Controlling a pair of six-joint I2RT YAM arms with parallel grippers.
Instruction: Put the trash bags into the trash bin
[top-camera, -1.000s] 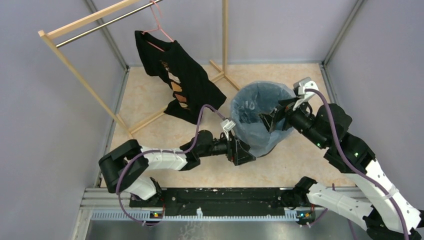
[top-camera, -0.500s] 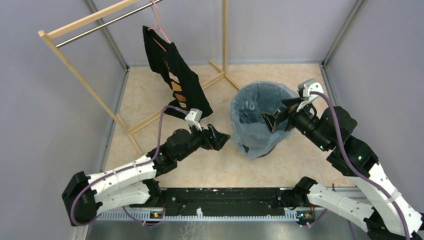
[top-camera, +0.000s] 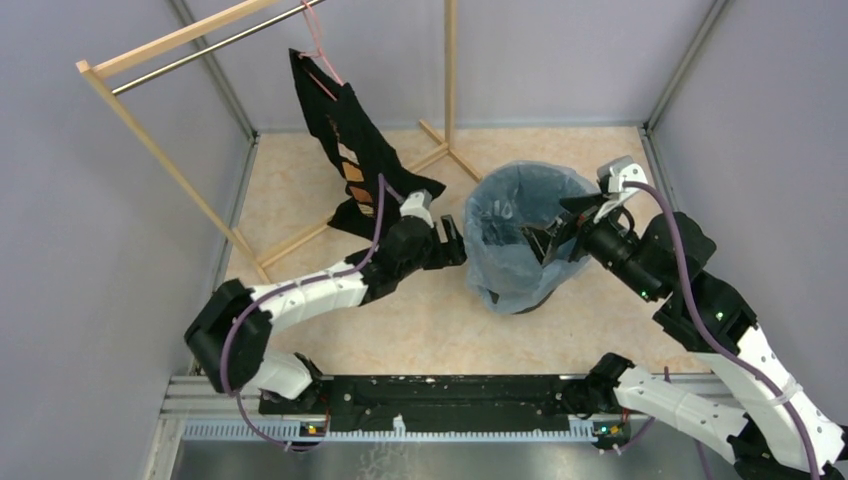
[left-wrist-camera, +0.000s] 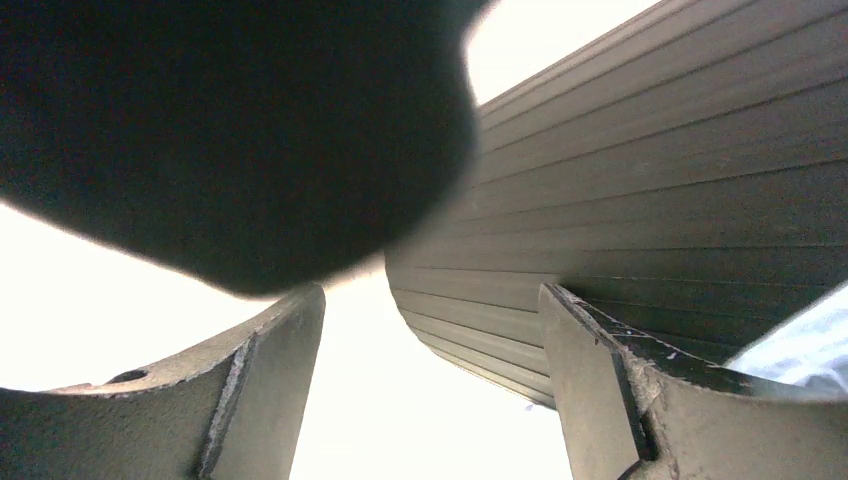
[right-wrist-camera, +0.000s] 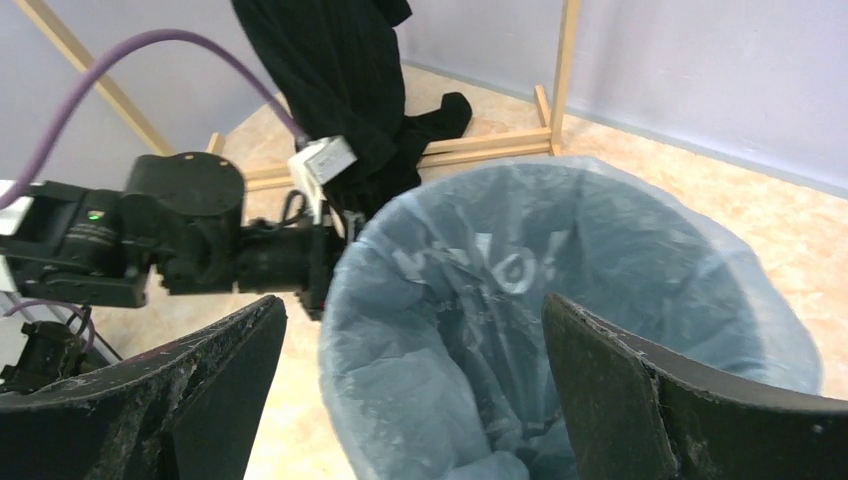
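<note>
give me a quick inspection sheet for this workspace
surface: beige tabletop, marbled look
job's things: blue bag draped in and over the black bin
clutter: black garment on a pink hanger, wooden rack
grippers: left gripper open beside the bin; right gripper open over the bag's mouth
cables: purple cables along both arms
surroundings: grey walls on three sides

The left arm stretches low and forward, putting the left hand (top-camera: 455, 243), fingers apart, just beside the left side of the trash bin (left-wrist-camera: 650, 200), while the right arm bends in from the right, the right hand (top-camera: 545, 243) spread wide over the bin's right rim.
</note>
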